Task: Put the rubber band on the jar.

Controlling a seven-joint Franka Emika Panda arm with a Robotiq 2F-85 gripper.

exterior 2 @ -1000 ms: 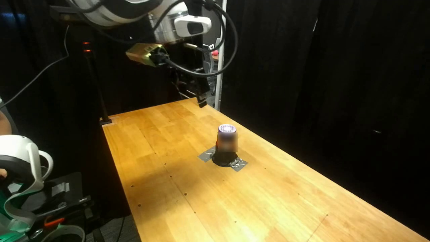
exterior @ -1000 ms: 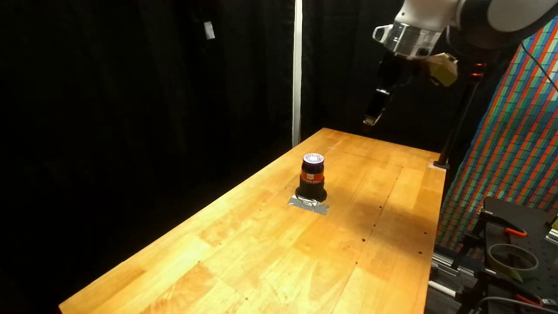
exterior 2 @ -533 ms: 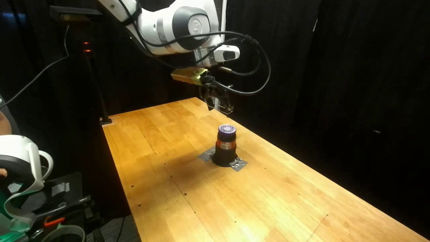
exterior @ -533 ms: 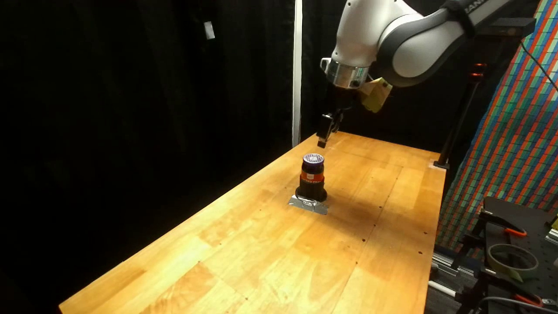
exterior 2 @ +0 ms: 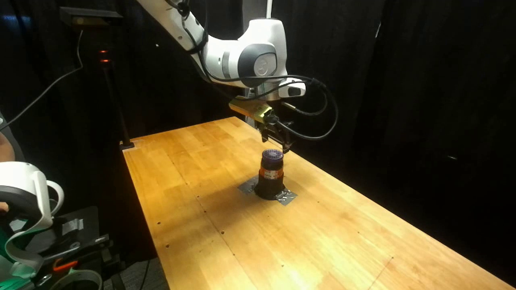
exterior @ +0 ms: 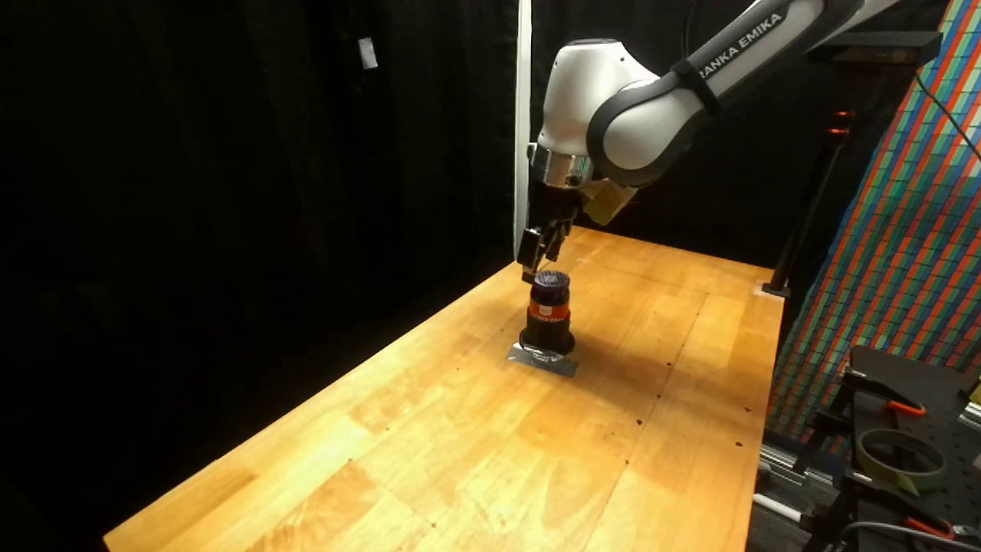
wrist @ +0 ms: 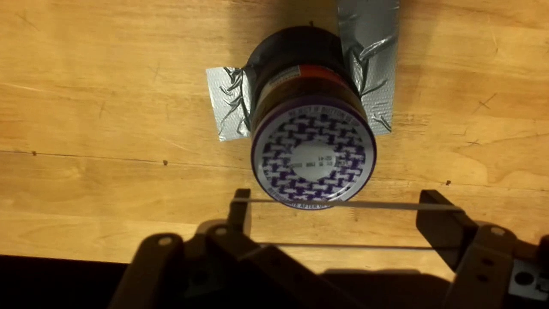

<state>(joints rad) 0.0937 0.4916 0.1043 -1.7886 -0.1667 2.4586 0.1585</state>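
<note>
Light-brown wooden surface [exterior: 429, 445]: lower part of frame, both exterior views.
White robot arm [exterior: 579, 100]: down from top of frame in both.
Jaws: spread wide, bottom of wrist frame; nothing clamped, but thin pale rubber band [wrist: 386, 205] stretched across them.
Black round holder [wrist: 296, 47]: upper ctr. of wrist frame, fixed w/ silver tape [wrist: 379, 81].
Dark cylindrical red-orange-labelled jar [exterior: 549, 300]: upright in holder, ctr. of wrist frame, purple-white lid [wrist: 314, 156] up.
Band: two strands, L-R; upper one crosses lid's lower rim in wrist view, touching or not can't tell.
Key relation: jar axis vert.; lid lies above & a bit L of jaws' mid-gap, wrist frame; prob. next: shift that way, then lower loop.
</note>
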